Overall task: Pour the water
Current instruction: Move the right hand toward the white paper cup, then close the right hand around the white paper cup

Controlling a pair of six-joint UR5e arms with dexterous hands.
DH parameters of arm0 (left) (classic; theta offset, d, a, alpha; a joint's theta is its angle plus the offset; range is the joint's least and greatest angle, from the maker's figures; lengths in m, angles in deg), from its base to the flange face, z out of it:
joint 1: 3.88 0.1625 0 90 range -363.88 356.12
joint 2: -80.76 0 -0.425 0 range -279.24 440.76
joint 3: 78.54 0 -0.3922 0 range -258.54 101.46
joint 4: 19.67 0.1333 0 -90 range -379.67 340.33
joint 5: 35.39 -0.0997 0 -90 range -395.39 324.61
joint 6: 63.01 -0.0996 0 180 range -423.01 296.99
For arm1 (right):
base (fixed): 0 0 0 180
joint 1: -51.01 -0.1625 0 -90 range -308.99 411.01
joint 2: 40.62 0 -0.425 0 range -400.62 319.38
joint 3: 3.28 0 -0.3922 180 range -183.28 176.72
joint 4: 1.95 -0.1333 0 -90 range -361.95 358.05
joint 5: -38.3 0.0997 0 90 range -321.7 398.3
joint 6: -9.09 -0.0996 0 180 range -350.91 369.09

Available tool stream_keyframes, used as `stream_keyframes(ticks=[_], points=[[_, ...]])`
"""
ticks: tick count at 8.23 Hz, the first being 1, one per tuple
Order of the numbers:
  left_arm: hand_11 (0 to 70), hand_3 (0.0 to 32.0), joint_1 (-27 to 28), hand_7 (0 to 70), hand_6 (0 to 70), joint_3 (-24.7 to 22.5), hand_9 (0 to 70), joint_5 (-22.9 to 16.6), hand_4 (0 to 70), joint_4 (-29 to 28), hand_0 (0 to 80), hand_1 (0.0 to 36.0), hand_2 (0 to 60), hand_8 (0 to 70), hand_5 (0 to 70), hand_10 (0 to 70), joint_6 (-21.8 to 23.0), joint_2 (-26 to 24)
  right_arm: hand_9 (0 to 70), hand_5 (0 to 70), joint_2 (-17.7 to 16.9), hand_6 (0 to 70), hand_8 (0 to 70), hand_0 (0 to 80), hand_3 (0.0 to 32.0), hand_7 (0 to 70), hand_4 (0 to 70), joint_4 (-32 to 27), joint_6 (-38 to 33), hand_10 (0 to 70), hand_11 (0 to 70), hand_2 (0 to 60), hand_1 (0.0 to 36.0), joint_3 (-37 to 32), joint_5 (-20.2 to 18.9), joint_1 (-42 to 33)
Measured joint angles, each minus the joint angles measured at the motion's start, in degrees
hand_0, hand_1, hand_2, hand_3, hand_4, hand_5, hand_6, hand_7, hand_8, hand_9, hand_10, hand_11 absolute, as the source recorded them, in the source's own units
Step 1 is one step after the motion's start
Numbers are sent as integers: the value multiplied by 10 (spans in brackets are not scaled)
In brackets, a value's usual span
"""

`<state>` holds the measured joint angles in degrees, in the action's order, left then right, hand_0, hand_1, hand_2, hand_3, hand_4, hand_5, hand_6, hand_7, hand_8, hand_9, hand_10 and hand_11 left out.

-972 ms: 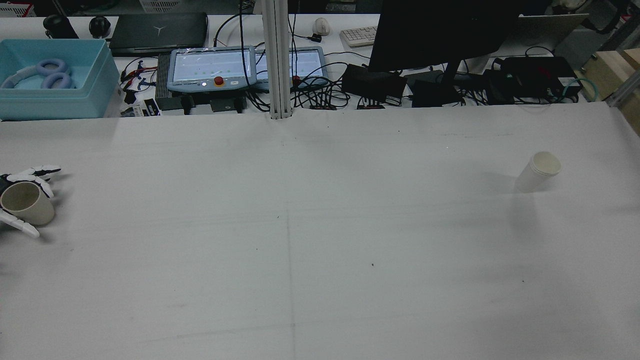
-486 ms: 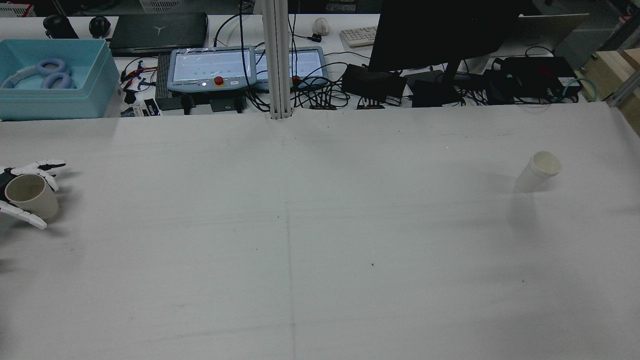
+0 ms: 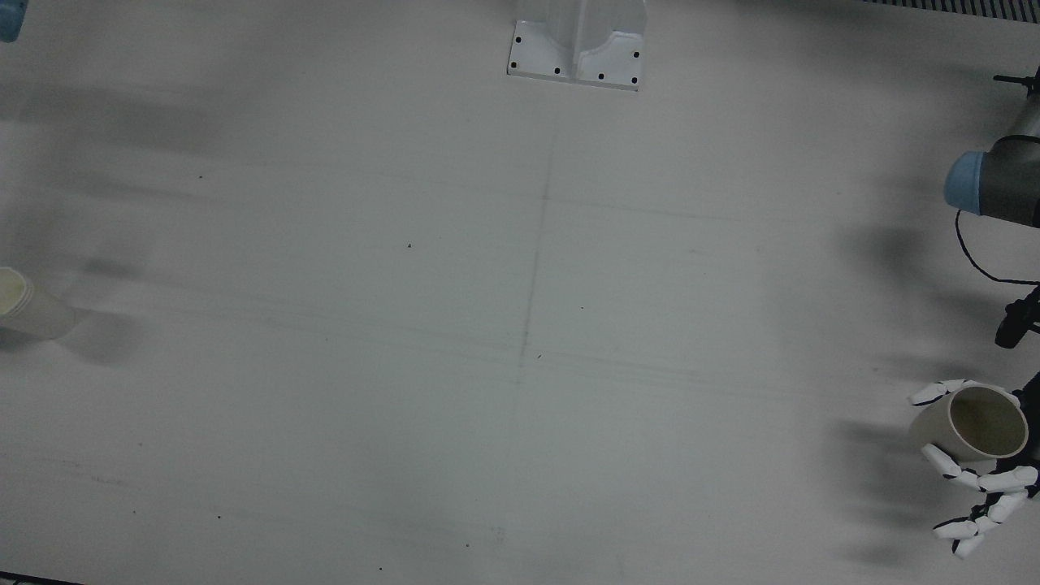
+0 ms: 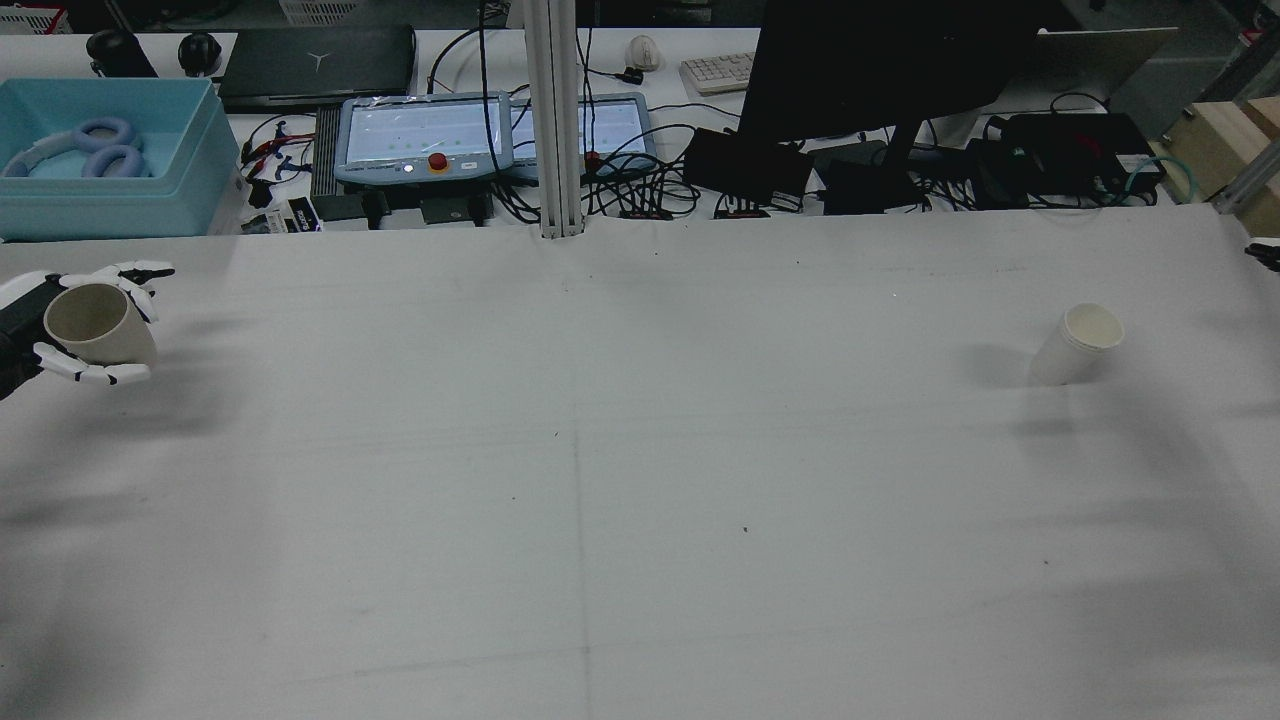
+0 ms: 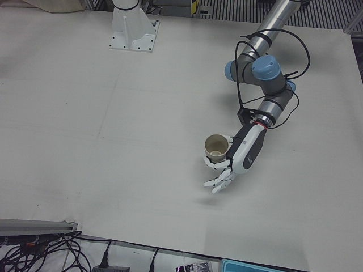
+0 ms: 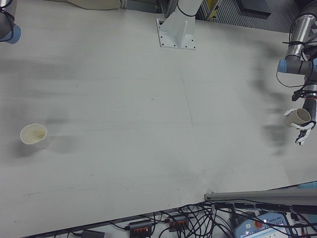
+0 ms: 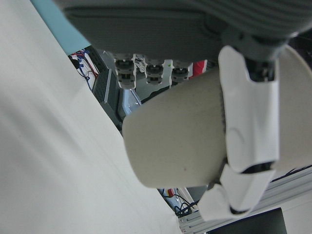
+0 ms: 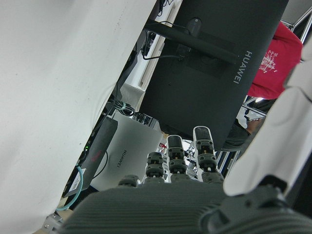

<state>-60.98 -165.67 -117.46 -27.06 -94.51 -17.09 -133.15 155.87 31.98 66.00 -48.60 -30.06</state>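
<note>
My left hand point(image 4: 30, 330) is shut on a beige paper cup point(image 4: 97, 322) and holds it upright above the table at the far left of the rear view. The cup also shows in the front view point(image 3: 971, 422), the left-front view point(image 5: 217, 146) and the left hand view point(image 7: 180, 146), with fingers point(image 7: 248, 131) wrapped around its side. A white paper cup point(image 4: 1075, 345) stands upright on the table at the far right, seen also in the right-front view point(image 6: 34, 136). My right hand point(image 8: 170, 209) shows its fingers apart and holds nothing.
A white cloth-covered table point(image 4: 640, 500) spans the station. Behind its far edge are a blue bin point(image 4: 105, 160), teach pendants point(image 4: 425, 135), cables and a monitor point(image 4: 880, 70). A post base point(image 3: 577, 49) stands mid-table on the robot's side.
My left hand has lifted the beige cup off the table and carried it toward the far edge. A dark tip has appeared at the right edge of the rear view.
</note>
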Motion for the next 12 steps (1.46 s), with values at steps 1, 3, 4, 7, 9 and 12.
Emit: stream_keyframes(ticks=[1,3,4,7,9,12], points=[[125,0,1,207,125,-16,64,4,700,14,603,360,600,99,700,77,7,-2,60,178,32,103,66,462,0,183,152,-16,24,0,1,5,83,-40,1,15],[124,0,2,202,118,-32,65,9,700,26,606,360,600,98,700,76,15,-4,50,162,72,70,61,466,0,152,88,-26,71,0,0,0,94,-82,4,49],[122,0,2,200,117,-34,63,11,700,31,604,360,600,97,700,74,24,-4,49,161,76,69,58,468,0,150,88,-31,90,0,1,0,97,-89,5,55],[120,0,2,198,116,-41,61,23,700,40,606,360,600,95,700,73,40,-5,47,157,78,67,55,469,0,147,87,-39,128,0,4,0,94,-94,13,85],[122,0,2,195,116,-52,61,25,700,50,603,360,600,95,700,74,43,-4,43,157,81,65,53,470,0,145,83,-40,135,0,0,0,98,-94,51,135],[122,0,1,190,112,-56,59,25,700,55,594,360,600,95,700,75,49,-3,151,214,85,126,130,508,0,248,174,-39,138,29,54,31,142,-93,115,213]])
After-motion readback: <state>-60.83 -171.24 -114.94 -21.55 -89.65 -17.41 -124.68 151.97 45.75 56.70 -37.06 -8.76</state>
